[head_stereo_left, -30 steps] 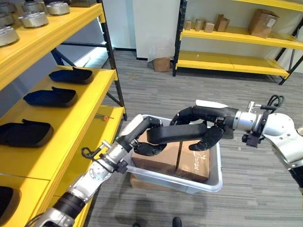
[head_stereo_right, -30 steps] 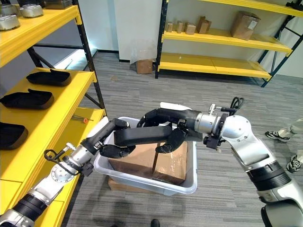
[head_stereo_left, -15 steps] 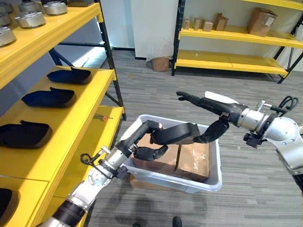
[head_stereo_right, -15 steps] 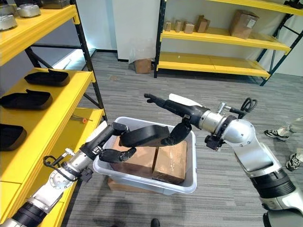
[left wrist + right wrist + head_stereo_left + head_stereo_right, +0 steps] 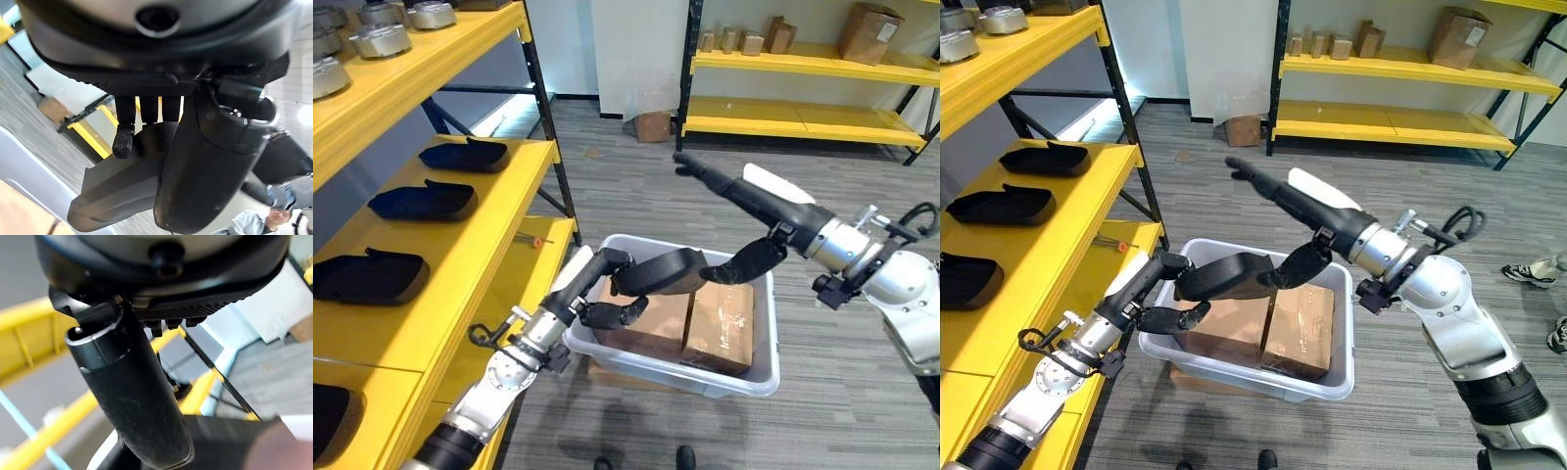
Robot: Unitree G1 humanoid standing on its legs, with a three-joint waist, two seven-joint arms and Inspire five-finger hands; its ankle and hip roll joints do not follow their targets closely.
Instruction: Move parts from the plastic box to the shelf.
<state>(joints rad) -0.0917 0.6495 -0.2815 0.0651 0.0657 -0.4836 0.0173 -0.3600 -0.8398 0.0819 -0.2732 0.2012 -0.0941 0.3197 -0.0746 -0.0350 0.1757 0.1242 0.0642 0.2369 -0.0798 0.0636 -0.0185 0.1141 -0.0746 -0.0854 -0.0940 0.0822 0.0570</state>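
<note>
Black curved part [image 5: 664,272] hangs over the plastic box [image 5: 756,367], gripped at its 9 o'clock end by the left hand [image 5: 603,289] — fingers and thumb curled round it. Right hand [image 5: 744,211] — fingers straight, thumb touching the part's 3 o'clock end.

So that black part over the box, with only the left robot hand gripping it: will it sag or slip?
The black part looks like rigid moulded plastic, so it probably won't sag. The left robot hand grips one end, so it may pivot. Its smooth surface could slip.
</note>
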